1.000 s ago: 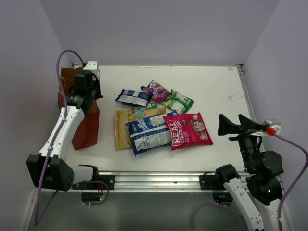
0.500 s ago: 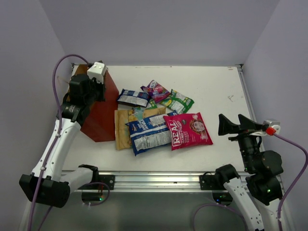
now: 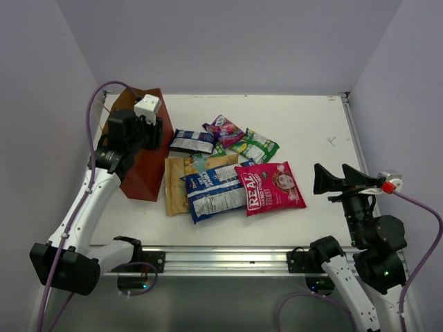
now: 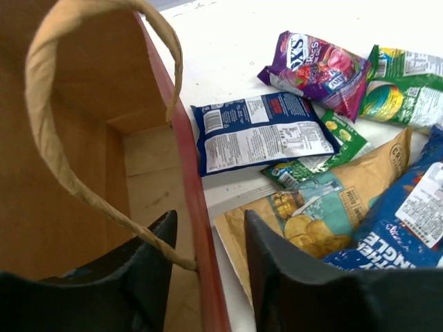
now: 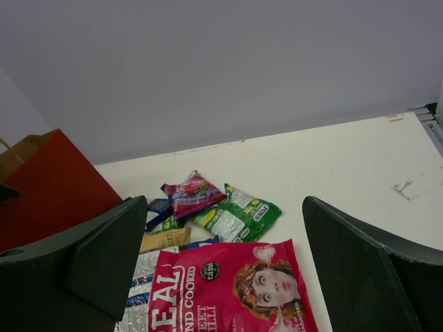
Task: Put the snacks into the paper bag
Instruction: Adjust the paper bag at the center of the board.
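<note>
snacks: all outside the paper bag, one overlapping heap on the bag's right side. The slice of bag interior in the left wrist view shows no packet.

Nearest the bag:
- tan-gold packet, just beside its foot
- small dark blue packet, near its right wall
- blue-white packet, lapped over the tan-gold one

Further off: purple-pink packet, green packet, and the REAL packet, farthest from the bag.

The bag stands tipped, mouth up, red wall facing the heap. left gripper straddles that wall at the rim, by the root of the handle. Jaws are partly open and widening, and slivers of gap show on both sides of the wall, so it's not actually pinching.

right gripper: spread wide, empty, beyond the heap from the bag and well apart from it.

Key relation: the left arm is tied up with the bag, so the right is the free arm. REAL is the packet nearest it, lying from its fingers toward the bag and lower. Its long axis runs roughly along the bag-to-gripper line.

My read: take REAL by its near edge and carry it over the heap to the mouth. Risk is a sagging mouth.
</note>
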